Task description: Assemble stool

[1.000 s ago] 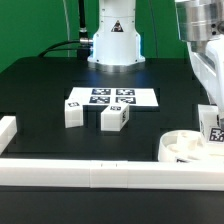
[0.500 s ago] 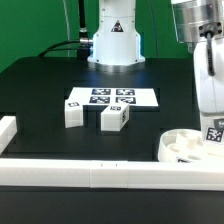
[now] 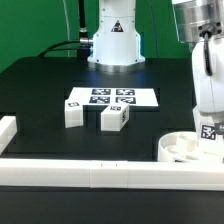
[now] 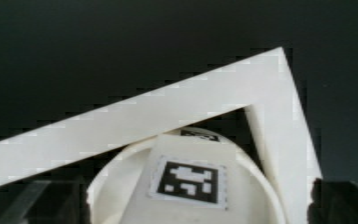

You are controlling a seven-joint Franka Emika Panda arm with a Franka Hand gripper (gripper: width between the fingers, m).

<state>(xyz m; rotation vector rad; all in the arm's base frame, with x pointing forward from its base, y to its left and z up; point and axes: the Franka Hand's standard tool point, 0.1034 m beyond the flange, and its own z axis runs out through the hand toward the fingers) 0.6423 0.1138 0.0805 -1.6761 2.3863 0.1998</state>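
Note:
The round white stool seat (image 3: 182, 148) stands at the exterior view's right, against the front rail. My gripper (image 3: 207, 118) is open around a white leg block (image 3: 209, 133) with a tag, which is upright on the seat's right side. The block touches the seat. In the wrist view the tagged leg block (image 4: 190, 180) fills the space between my dark fingers (image 4: 341, 196). Two more tagged leg blocks (image 3: 74, 110) (image 3: 114, 117) lie on the black table, in front of the marker board.
The marker board (image 3: 110, 97) lies flat near the robot base (image 3: 112, 40). A long white border rail (image 3: 90, 173) runs along the front edge and a short rail piece (image 3: 8, 130) stands at the left. The rails' corner (image 4: 247, 90) shows in the wrist view.
My gripper has turned slightly and opened wider around the leg block. The loose leg blocks have not moved.

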